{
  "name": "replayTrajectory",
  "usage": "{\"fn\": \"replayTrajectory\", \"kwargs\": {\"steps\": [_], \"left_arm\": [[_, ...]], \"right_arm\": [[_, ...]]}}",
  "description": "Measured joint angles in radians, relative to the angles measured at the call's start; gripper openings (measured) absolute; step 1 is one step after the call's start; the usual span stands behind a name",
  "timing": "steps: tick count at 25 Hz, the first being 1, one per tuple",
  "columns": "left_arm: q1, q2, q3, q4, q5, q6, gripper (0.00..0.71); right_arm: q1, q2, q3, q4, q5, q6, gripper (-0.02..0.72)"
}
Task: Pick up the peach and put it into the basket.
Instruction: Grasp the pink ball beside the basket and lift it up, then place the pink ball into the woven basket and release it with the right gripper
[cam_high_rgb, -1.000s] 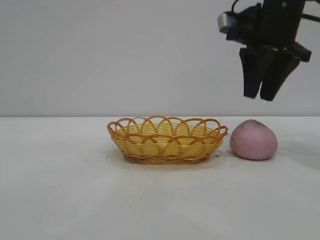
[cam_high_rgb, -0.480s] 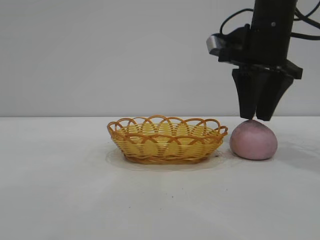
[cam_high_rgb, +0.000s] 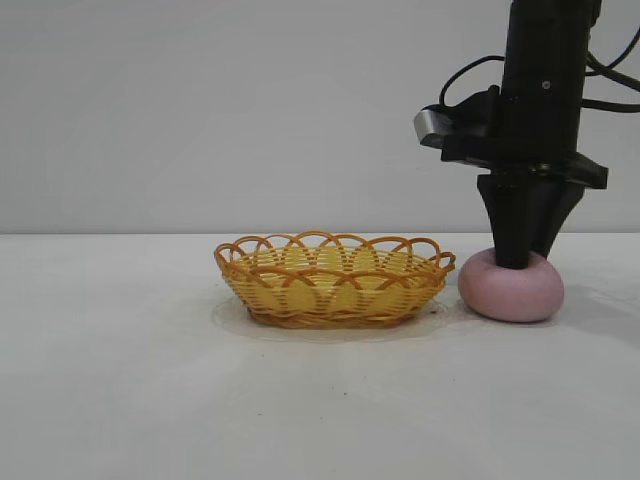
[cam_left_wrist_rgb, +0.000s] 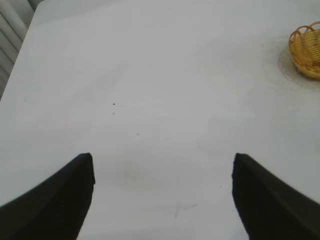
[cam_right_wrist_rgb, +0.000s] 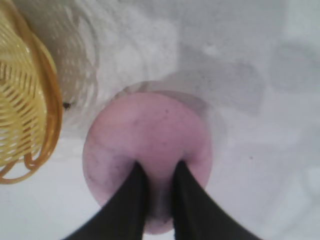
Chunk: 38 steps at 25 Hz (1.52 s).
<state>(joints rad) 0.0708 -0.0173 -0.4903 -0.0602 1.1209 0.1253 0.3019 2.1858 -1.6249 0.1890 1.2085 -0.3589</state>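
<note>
Peach is my landmark: a dusty pink, matte fruit lying on the white table, just beside the basket but apart from it, outside the rim. Its skin shows faint grey smudges and a darker patch at the crown, and its dome looks squashed flat and dented where I press into it. My right gripper points almost straight down onto the top of the peach, its two black fingers drawn narrow, pinching a small fold of the soft crown between them. The basket is a shallow oval of yellow-tan weave with an orange-brown looped rim, and nothing lies in it. My left gripper hangs well away from the peach over bare table, its jaws spread wide and holding nothing.
</note>
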Motion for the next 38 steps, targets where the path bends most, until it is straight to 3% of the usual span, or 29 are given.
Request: {"fn": "replayTrajectory", "kwargs": {"steps": [1, 18, 28, 38], "left_arm": [[0.000, 0.000, 0.000, 0.000, 0.000, 0.000, 0.504], [0.000, 0.000, 0.000, 0.000, 0.000, 0.000, 0.504], [0.000, 0.000, 0.000, 0.000, 0.000, 0.000, 0.504], [0.000, 0.000, 0.000, 0.000, 0.000, 0.000, 0.504]], "right_arm": [[0.000, 0.000, 0.000, -0.004, 0.000, -0.003, 0.000], [0.014, -0.160, -0.126, -0.031, 0.020, 0.003, 0.000], [0.222, -0.141, -0.130, -0.020, 0.022, -0.021, 0.000], [0.290, -0.055, -0.130, -0.012, 0.022, -0.021, 0.000]]}}
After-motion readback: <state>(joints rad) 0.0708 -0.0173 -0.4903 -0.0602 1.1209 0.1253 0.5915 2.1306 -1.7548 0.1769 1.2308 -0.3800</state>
